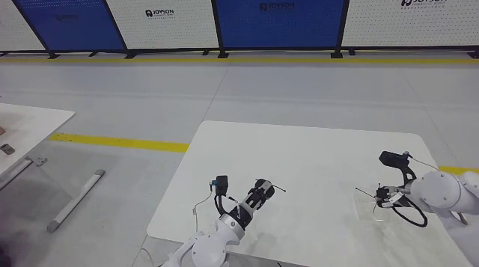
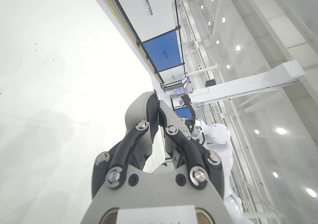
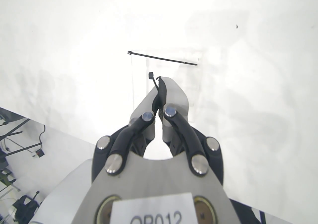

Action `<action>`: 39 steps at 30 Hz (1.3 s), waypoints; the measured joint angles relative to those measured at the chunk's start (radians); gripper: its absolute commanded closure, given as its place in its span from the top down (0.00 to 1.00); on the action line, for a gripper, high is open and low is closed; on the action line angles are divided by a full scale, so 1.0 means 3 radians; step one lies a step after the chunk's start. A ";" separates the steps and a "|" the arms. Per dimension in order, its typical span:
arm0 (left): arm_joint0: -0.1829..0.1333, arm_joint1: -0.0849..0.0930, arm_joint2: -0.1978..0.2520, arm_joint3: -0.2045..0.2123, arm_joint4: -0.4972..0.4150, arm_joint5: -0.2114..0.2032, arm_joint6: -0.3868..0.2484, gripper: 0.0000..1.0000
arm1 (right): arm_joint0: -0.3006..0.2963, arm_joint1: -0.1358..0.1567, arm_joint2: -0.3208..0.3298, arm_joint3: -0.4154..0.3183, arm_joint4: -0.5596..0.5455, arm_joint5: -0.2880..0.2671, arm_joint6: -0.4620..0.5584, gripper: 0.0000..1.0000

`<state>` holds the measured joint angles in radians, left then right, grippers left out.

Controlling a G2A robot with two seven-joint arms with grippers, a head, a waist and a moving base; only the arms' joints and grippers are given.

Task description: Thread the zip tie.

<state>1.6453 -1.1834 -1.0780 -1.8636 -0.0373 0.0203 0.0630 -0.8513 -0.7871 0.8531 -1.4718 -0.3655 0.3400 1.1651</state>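
We are looking first at the right gripper (image 3: 159, 80), which is pinching a black zip tie (image 3: 152, 78) between its closed pads. The tie's square head is poking out just past the fingertips. Just beyond those tips, a second zip tie (image 3: 161, 58) is lying flat and straight, apart from the gripper, across the edge of what looks like a clear sheet (image 3: 191, 71) on the white table (image 3: 74, 11).

In the top view we are finding this right gripper (image 1: 380, 194) sitting low over the table's (image 1: 314, 155) right side. The left gripper (image 1: 263, 188) is sitting well apart from it, near the front edge. Its pads (image 2: 151, 111) are pressing together, and we are able to tell that a thin black zip tie is caught between them. The left gripper (image 2: 157, 101) is pointing along the table (image 2: 62, 48).
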 measured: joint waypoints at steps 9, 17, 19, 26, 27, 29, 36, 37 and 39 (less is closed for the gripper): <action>0.0000 0.0000 0.0000 0.0000 0.0000 0.0000 0.0000 0.00 | -0.0210 0.0030 0.0245 -0.0134 0.0215 -0.0173 -0.0429 0.00; 0.0000 0.0000 0.0000 0.0000 0.0000 0.0000 0.0000 0.00 | -0.0878 0.0149 0.0817 -0.0647 0.0564 -0.0620 -0.1096 0.00; 0.0000 0.0000 0.0000 0.0000 0.0000 0.0000 0.0000 0.00 | -0.0932 0.0154 0.0861 -0.0657 0.0651 -0.0707 -0.1108 0.00; 0.0000 0.0000 0.0000 0.0000 0.0000 0.0000 0.0000 0.00 | -0.0919 0.0153 0.0853 -0.0653 0.0621 -0.0667 -0.1102 0.00; 0.0000 0.0000 0.0000 0.0000 0.0000 0.0000 0.0000 0.00 | -0.0919 0.0153 0.0853 -0.0653 0.0621 -0.0667 -0.1102 0.00; 0.0000 0.0000 0.0000 0.0000 0.0000 0.0000 0.0000 0.00 | -0.0919 0.0153 0.0853 -0.0653 0.0622 -0.0668 -0.1102 0.00; 0.0000 0.0000 0.0000 0.0000 0.0000 0.0000 0.0000 0.00 | -0.1080 0.0148 0.0948 -0.0729 0.0723 -0.0761 -0.1406 0.00; 0.0000 0.0000 0.0000 0.0000 0.0000 0.0000 0.0000 0.00 | -0.1194 0.0152 0.1002 -0.0804 0.0750 -0.0808 -0.1575 0.00; 0.0000 0.0000 0.0000 0.0000 0.0000 0.0000 0.0000 0.00 | -0.1401 0.0161 0.1079 -0.0939 0.0758 -0.0873 -0.1826 0.00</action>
<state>1.6453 -1.1834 -1.0780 -1.8636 -0.0373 0.0203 0.0630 -1.2715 -0.7389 1.1768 -1.7535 -0.1381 0.0780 0.6175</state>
